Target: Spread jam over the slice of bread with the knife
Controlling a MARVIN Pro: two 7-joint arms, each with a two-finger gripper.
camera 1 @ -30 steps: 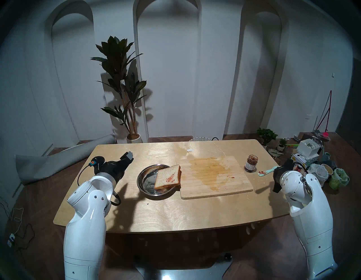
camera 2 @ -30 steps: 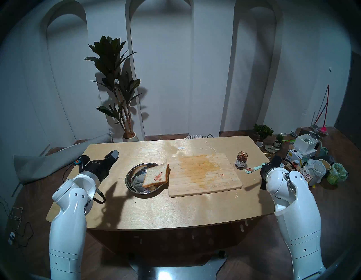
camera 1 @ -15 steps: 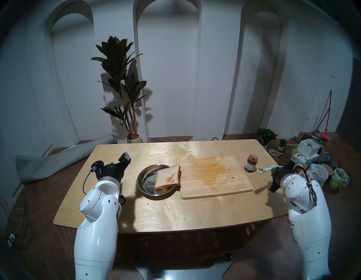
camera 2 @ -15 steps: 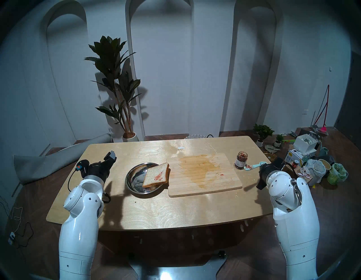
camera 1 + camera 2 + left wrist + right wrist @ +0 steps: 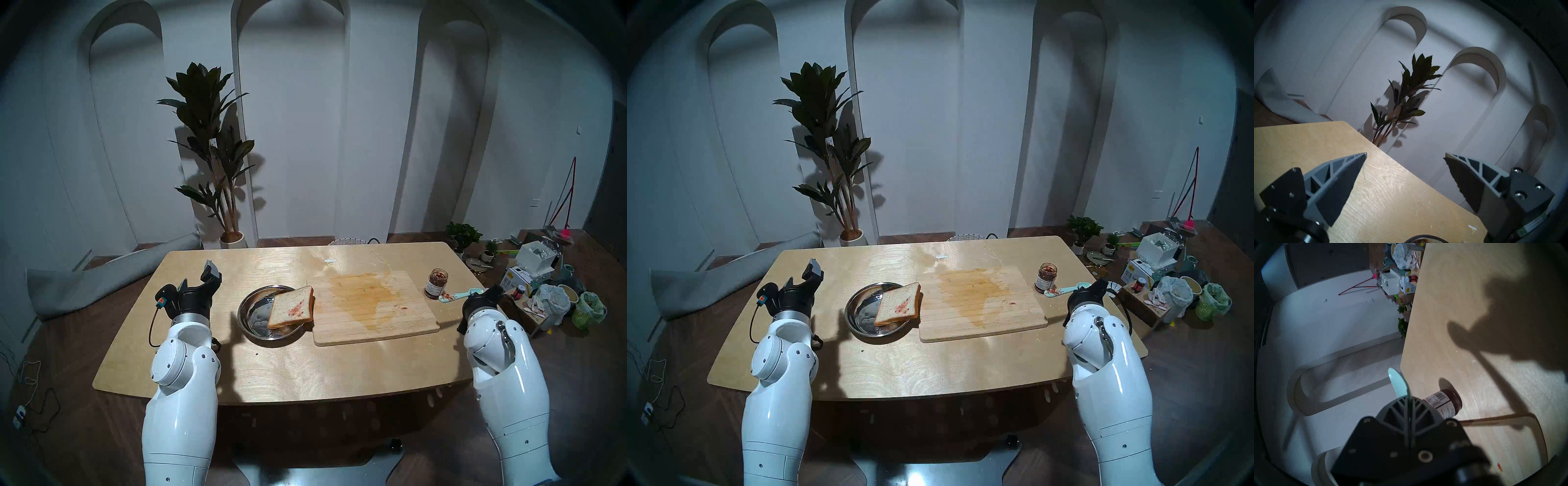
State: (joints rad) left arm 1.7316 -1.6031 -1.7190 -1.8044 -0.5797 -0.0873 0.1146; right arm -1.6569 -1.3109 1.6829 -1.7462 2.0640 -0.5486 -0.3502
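The slice of bread [image 5: 291, 307] lies tilted across the right rim of a round steel plate [image 5: 252, 314], its far right corner reaching over the left edge of the wooden cutting board [image 5: 373, 307]. A small red smear of jam marks the middle of the slice; most of its pale speckled face is bare.

The cutting board lies just right of the plate on the light wooden table [image 5: 288, 366] and carries a wide amber stain across its middle, with a small red spot toward its right side. Beyond the board's right edge stands the jam jar [image 5: 436, 283], open, with dark red-brown preserve inside and a pale label on its side.

The knife [image 5: 459, 294], mint green, is pinched near one end by the right gripper [image 5: 1409, 404], whose fingers are pressed together on it. Its jam-smeared rounded end sits just beside the base of the jar, between jar and gripper; whether it touches the table cannot be told. Its clean oval end sticks out past the fingers in the right wrist view.

The left gripper [image 5: 1405, 155] hangs over the table's left part, well apart from the plate, fingers spread wide and holding nothing.

Nothing lies between knife and bread except the bare board. Behind the table stands a tall potted plant [image 5: 210, 149]; boxes, bags and small pots clutter the floor [image 5: 549, 292] at the right.
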